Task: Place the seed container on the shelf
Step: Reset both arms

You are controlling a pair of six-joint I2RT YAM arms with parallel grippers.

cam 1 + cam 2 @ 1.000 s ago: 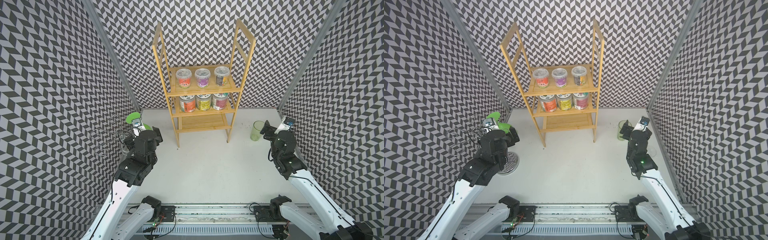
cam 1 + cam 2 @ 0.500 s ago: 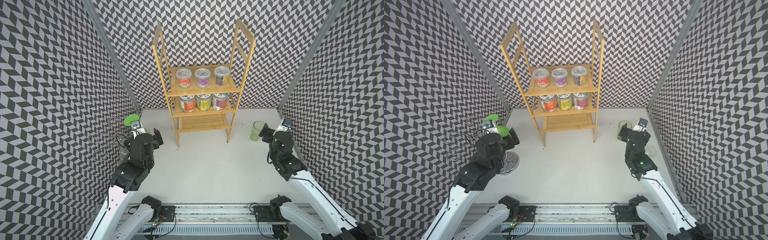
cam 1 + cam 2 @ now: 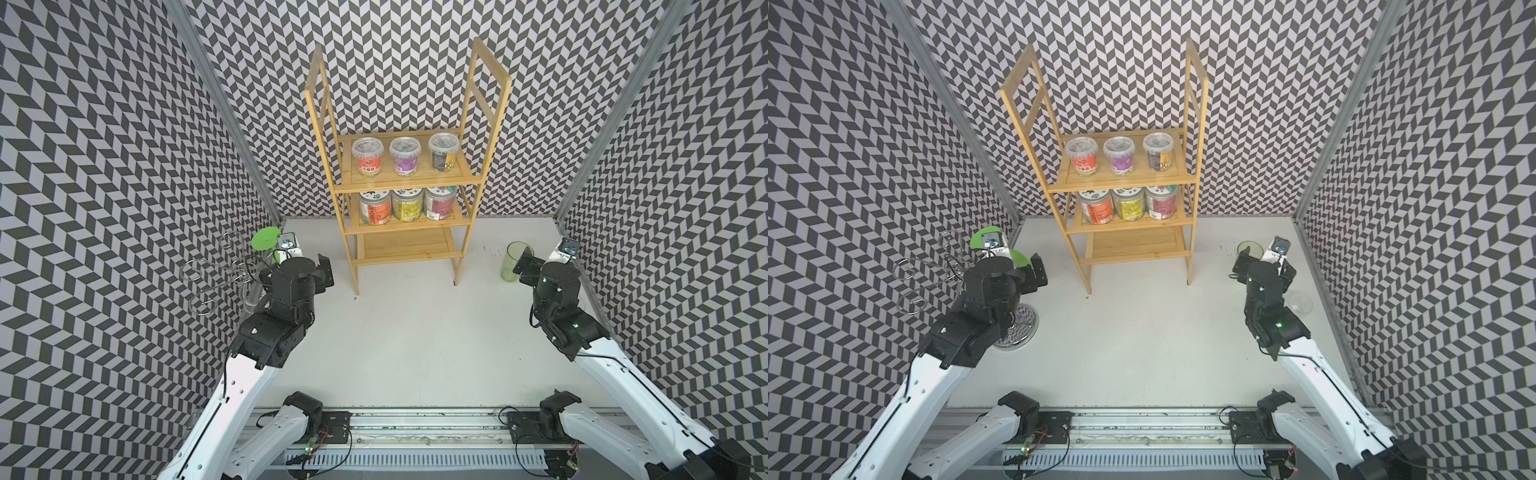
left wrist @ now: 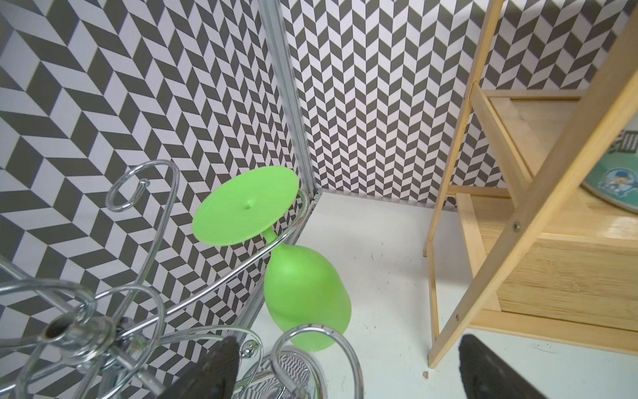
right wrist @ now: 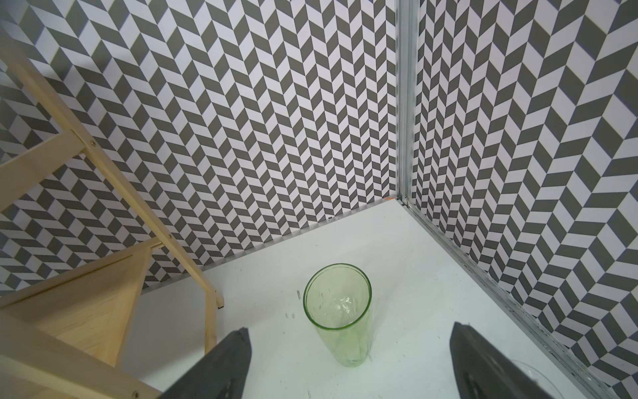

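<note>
Seed containers (image 3: 404, 157): 6 found, all upright on the tall bamboo 3-tier shelf (image 3: 405, 246). 3 clear lidded tubs (image 3: 367, 160) line the top board and 3 labelled jars (image 3: 407, 204) the middle board, sorted by type; the bottom board is bare. None stands on the white table (image 3: 415, 332), so placement is judged complete.

Left gripper (image 4: 345, 376): jaws wide apart, empty, just beside the chrome wire glass stand (image 4: 58, 328), which carries an inverted green plastic wine glass (image 4: 303, 293).

Right gripper (image 5: 348, 373): jaws apart, empty, facing an upright pale green tumbler (image 5: 340, 311) without touching it
</note>
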